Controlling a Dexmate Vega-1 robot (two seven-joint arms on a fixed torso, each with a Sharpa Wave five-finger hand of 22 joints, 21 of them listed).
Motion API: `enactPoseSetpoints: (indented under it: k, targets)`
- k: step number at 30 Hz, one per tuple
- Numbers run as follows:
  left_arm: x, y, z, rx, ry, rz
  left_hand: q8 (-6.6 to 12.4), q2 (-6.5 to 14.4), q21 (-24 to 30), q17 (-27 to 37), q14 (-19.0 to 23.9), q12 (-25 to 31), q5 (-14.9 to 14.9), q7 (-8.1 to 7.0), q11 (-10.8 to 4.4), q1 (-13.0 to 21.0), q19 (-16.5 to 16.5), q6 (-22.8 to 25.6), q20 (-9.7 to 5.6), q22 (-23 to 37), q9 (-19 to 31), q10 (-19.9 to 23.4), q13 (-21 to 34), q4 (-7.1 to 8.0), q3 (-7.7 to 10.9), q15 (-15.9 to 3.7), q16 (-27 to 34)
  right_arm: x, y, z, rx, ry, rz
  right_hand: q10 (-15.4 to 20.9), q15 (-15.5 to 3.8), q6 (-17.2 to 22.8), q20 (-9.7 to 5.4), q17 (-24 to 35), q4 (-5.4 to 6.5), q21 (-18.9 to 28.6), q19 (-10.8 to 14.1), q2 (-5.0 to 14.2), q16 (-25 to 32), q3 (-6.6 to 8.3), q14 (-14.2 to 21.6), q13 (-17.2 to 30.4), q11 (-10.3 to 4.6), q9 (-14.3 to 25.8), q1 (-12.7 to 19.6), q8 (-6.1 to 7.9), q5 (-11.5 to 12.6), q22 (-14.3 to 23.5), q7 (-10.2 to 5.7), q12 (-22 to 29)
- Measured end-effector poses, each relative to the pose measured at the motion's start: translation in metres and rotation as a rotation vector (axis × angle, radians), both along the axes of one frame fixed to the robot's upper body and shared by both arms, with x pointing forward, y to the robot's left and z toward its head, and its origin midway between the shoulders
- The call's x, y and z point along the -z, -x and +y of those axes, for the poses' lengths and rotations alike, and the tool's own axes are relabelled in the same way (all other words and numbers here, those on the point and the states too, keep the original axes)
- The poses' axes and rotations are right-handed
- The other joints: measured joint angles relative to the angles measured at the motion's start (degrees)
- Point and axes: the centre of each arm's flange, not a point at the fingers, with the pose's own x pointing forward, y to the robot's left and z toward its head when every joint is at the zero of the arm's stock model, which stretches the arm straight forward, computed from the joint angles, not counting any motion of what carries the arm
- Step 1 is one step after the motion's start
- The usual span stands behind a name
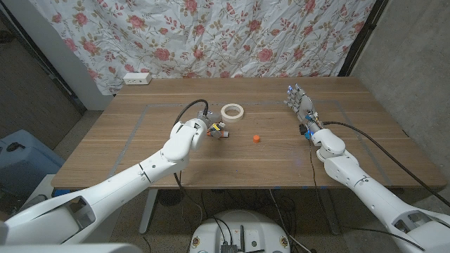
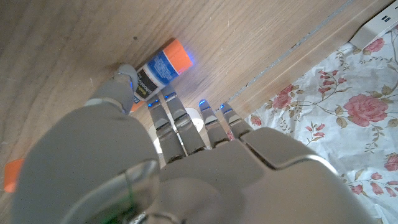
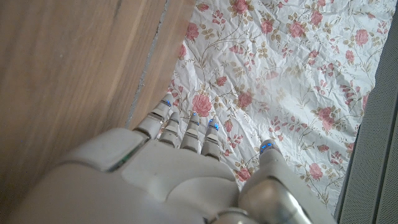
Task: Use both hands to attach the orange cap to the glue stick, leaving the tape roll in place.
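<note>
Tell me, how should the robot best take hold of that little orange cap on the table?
Probably by its sides, pinched from above. The orange cap is small and sits alone on the bare wooden table, with open space all round. It lies between the hands, the left hand nearer, the right hand open and free.

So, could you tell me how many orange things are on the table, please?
2: the loose cap at mid-table, and the orange end of the glue stick by the left hand. Others may be hidden.
</note>
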Motion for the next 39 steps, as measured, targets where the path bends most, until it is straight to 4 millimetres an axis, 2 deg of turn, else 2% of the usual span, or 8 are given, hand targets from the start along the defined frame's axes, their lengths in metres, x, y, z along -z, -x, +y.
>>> enactPoseSetpoints:
  k: [11, 23, 29, 34, 35, 39]
  targets:
    - [0.000, -0.003, 0.000, 0.014, 0.017, 0.001, 0.26, 0.0, 0.0, 0.0, 3.8, -0.2, 0.0, 0.09, -0.14, 2.2, 2.1, 7.3, -0.82, 0.0, -0.1, 5.2, 0.0, -0.04, -0.90, -0.14, 0.0, 0.000, -0.001, 0.001, 0.009, -0.005, 0.000, 0.2, 0.26, 0.0, 0.00, -0.3, 0.00, 0.0, 0.0, 0.29, 0.5, 0.00, 0.3, 0.0, 0.21, 0.0, -0.3, 0.00, 0.0, 0.0, 0.00, 0.0]
    - [0.002, -0.005, 0.002, 0.018, 0.030, 0.005, -0.19, 0.0, 0.0, 0.0, 8.2, -0.3, -0.2, 0.49, 0.03, 4.6, 5.0, 10.6, -2.38, 0.0, 0.0, 12.3, 0.0, 0.17, -2.36, -0.30, 0.0, -0.001, 0.000, 0.002, 0.013, -0.004, 0.003, 0.2, 0.32, 0.5, 0.00, -0.3, 0.00, 0.0, 0.0, 0.29, 0.5, 0.00, 0.3, 0.0, 0.21, 0.0, -0.3, 0.00, 0.0, 0.0, -0.10, 0.4]
    - [0.001, -0.003, 0.003, 0.023, 0.034, -0.008, -0.40, -0.1, 0.4, 0.0, 8.8, -0.1, -0.3, 0.81, 0.61, 4.7, 5.6, 10.9, -2.56, 0.0, -0.4, 13.1, 0.2, 0.22, -2.76, -0.29, 0.0, -0.002, 0.001, 0.003, 0.012, 0.004, 0.002, 0.2, 0.32, 0.7, 0.00, -0.3, 0.00, 0.0, 0.0, 0.28, 0.5, 0.00, 0.3, 0.0, 0.21, 0.0, -0.3, 0.00, 0.0, 0.0, 0.11, 0.4]
    - [0.001, 0.001, 0.003, 0.027, 0.039, -0.015, -0.41, -0.4, 0.4, 0.0, 9.4, -0.1, -0.4, 1.11, 0.52, 5.0, 5.8, 11.2, -2.36, 0.0, -0.6, 13.6, 0.2, 0.02, -3.02, -0.35, 0.0, -0.004, 0.003, 0.003, 0.012, 0.017, 0.000, 0.2, 0.32, 0.7, -0.01, -0.3, -0.25, 0.0, 0.0, 0.29, 0.5, 0.24, 0.3, 0.0, 0.21, 0.0, -0.3, 0.00, 0.0, 0.0, 0.11, 0.4]
    - [0.001, 0.001, 0.003, 0.027, 0.040, -0.017, -0.45, -0.5, 0.4, 0.0, 9.5, -0.1, -0.4, 1.71, 0.50, 5.0, 5.8, 11.8, -2.36, 0.0, -0.6, 13.6, 0.2, 0.02, -3.02, -0.30, 0.0, -0.004, 0.003, 0.003, 0.013, 0.023, 0.000, 0.2, 0.32, 0.7, -0.01, -0.3, -0.26, 0.0, 0.0, 0.28, 0.5, 0.23, 0.3, 0.0, 0.19, 0.0, -0.3, 0.00, 0.0, 0.0, 0.11, 0.4]
    - [-0.004, 0.005, 0.005, 0.026, 0.052, -0.036, -0.63, -0.5, 0.4, 0.0, 9.5, -0.1, -0.2, 1.70, 0.33, 5.0, 6.2, 11.8, -2.64, 0.0, -0.6, 14.0, 0.2, 0.23, -3.23, -0.30, 0.0, -0.005, 0.006, 0.003, 0.020, 0.048, -0.004, 0.5, 0.30, 0.9, -0.01, -0.3, -0.50, 0.0, 0.0, 0.30, 0.5, 0.17, 0.3, 0.0, -0.11, 0.0, -0.3, 0.00, 0.0, 0.0, -0.10, 0.4]
